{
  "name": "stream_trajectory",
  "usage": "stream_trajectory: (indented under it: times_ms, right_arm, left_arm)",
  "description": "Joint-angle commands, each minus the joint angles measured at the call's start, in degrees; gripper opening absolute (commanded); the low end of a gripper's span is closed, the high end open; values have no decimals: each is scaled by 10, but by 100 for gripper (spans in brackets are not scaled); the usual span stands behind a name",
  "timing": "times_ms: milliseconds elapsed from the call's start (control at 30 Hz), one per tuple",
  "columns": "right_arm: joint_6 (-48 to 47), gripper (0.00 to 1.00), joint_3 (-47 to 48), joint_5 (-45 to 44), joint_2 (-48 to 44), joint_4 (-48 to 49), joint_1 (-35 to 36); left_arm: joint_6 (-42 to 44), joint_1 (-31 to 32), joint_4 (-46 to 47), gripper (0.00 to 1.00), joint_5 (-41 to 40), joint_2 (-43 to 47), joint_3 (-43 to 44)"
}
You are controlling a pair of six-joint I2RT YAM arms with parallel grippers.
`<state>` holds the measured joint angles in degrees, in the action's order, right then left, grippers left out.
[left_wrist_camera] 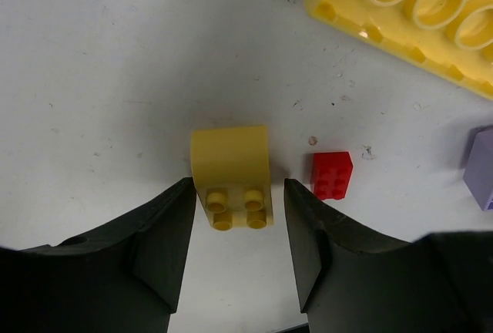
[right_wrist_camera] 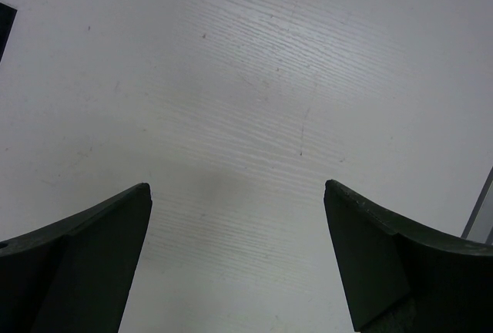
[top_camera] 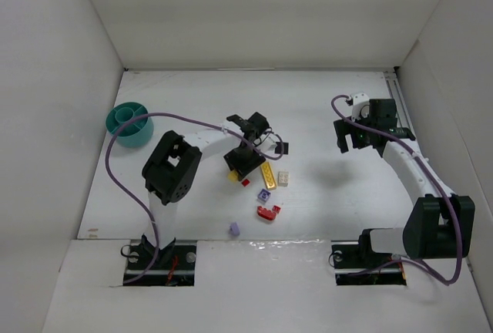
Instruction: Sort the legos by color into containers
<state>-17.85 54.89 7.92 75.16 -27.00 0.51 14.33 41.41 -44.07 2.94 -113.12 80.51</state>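
One yellow brick (left_wrist_camera: 231,165) lies between the parted left jaws.

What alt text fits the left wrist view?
The left gripper straddles a small yellow brick on the white table, a slim gap showing on each side. A tiny red brick lies just to its right, a long yellow brick fills the top right corner, and a lilac brick peeks in at the right edge.
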Motion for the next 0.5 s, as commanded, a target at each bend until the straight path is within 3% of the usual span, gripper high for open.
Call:
stream_trajectory:
  times_ms: [0,300,467]
  right_arm:
    - [-3,98,10,-4,0,13,5]
    - [-3,98,10,-4,5,19,5]
    - [-3,98,10,-4,5,19,5]
  left_arm:
    - [7,0,-25,47,4,-1,28]
    - [12,0,-30,47,4,-27,45]
    - [18,0,-36,34,4,-32,40]
